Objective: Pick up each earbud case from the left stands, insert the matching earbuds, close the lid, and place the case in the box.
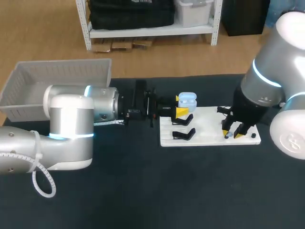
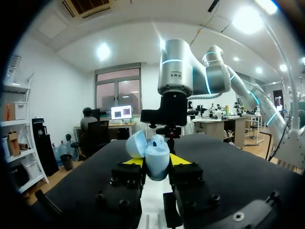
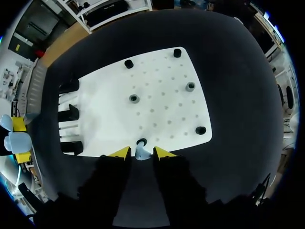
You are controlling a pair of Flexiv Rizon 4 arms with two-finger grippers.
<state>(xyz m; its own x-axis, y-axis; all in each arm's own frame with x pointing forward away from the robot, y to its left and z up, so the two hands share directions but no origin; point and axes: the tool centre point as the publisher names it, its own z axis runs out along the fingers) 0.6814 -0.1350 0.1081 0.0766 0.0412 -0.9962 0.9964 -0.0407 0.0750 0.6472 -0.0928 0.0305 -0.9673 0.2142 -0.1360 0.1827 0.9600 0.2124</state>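
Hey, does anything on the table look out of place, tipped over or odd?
Nothing stands out. The light blue earbud case is held in the jaws of the left gripper, lid open, as the task needs. The right gripper is down at an earbud on the white board, and the black stands sit in line.

L gripper [image 1: 181, 112] level at white board's [image 1: 209, 137] left edge, clamped on earbud case [image 1: 187, 99] (lid open). R gripper [image 1: 233, 135] points down near board's front-right corner, fingers apart astride earbud [image 3: 141, 152].
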